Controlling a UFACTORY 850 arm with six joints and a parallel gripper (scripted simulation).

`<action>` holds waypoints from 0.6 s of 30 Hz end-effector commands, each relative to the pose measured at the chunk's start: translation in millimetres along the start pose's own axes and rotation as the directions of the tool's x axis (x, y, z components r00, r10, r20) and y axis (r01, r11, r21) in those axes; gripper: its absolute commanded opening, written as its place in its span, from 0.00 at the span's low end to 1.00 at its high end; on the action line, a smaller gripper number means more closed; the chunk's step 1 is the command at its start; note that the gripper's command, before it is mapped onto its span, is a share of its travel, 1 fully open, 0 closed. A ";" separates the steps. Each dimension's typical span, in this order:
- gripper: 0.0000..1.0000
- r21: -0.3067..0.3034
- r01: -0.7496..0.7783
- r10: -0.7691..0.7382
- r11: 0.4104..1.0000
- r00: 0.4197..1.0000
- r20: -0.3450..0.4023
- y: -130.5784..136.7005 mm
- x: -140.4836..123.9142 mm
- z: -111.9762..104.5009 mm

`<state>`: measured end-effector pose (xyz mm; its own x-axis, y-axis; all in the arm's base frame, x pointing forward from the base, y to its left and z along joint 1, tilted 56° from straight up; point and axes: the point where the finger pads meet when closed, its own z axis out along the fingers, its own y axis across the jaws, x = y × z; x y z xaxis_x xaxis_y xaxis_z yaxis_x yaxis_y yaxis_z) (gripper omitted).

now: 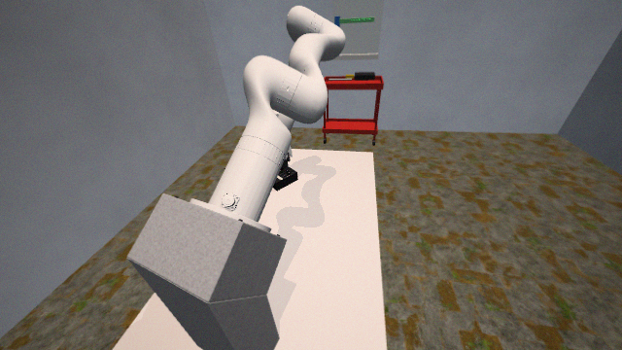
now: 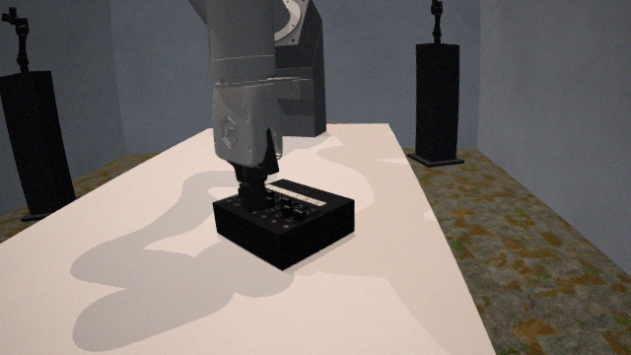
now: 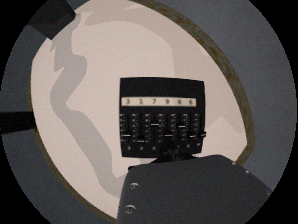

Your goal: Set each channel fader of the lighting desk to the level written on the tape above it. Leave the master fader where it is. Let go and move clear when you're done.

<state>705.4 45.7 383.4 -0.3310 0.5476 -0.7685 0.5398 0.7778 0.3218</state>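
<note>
The lighting desk [image 2: 285,221] is a small black box on the white table, with a pale tape strip [image 2: 297,194] along its far edge. In the wrist view the desk [image 3: 160,117] shows the tape of numbers [image 3: 158,102] above several fader slots with dark caps at different heights; the numbers are small but readable. My gripper [image 2: 252,194] is shut, fingers together, and points straight down onto the desk's left part among the faders. I cannot tell if the fingertips touch a fader cap. In the top view the arm hides all but a corner of the desk [image 1: 285,179].
The arm's grey base block [image 1: 209,253] stands at one end of the table. Two black pillars [image 2: 436,104] [image 2: 35,140] stand on the floor beside the table. A red cart [image 1: 352,107] stands by the far wall.
</note>
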 end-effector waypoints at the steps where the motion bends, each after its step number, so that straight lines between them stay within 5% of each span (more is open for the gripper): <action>1: 0.00 -0.001 0.000 0.000 1.000 1.000 0.001 0.5 -0.3 -0.4; 18: 0.00 -0.001 0.000 0.000 1.000 1.000 0.001 0.5 2.2 -0.4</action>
<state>704.8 46.6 382.1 -0.3310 0.5477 -0.7685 0.5398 0.7778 0.3218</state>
